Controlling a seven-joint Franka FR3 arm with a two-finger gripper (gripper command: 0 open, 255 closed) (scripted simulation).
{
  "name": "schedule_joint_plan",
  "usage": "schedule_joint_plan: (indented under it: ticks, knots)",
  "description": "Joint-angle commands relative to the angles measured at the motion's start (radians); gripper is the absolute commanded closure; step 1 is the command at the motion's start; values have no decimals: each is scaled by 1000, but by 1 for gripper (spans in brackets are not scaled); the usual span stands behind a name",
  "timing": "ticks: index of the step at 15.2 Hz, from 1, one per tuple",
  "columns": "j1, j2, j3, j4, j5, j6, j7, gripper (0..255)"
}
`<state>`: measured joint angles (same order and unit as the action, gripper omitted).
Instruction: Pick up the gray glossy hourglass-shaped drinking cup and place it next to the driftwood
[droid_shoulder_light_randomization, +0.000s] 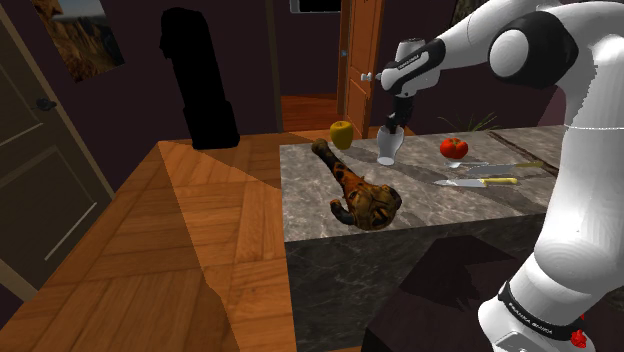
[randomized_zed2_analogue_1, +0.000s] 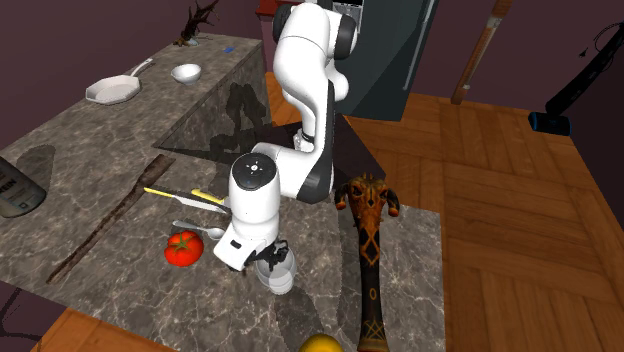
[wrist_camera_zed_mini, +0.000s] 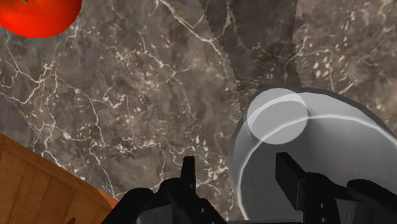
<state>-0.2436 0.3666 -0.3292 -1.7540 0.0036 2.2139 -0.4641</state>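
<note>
The tool (wrist_camera_zed_mini: 235, 167) sits closest to the wrist camera, its 2 black fingers (wrist_camera_zed_mini: 188, 172) standing apart. 1 finger is outside the wall of the grey glossy cup (wrist_camera_zed_mini: 350, 146) and the other is inside its mouth. Neither visibly presses the wall, so the tool is open and the cup is not held. The cup stands upright on the dark marble counter (droid_shoulder_light_randomization: 450, 205), directly under the tool. In the shoulder view it is between the thin end of a carving with a horned animal head on its left and a red tomato (droid_shoulder_light_randomization: 453, 148) on its right, apart from both. The carving lies flat, its thick horned end at the counter's near edge. A yellow fruit (droid_shoulder_light_randomization: 342, 133) rests just beyond the carving's thin end. A yellow-handled knife (droid_shoulder_light_randomization: 480, 182) lies nearer the shoulder camera than the tomato. Wooden floor (droid_shoulder_light_randomization: 200, 250) spreads to the shoulder view's left of the counter.
</note>
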Motion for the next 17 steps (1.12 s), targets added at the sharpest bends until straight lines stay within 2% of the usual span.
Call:
schedule_joint_plan:
  ticks: [1, 9, 17]
  knots:
    - [0, 0, 0, 0, 0, 0, 0, 255]
    - [0, 0, 0, 0, 0, 0, 0, 255]
    - [4, -38, -5, 57, -11, -94, 0, 255]
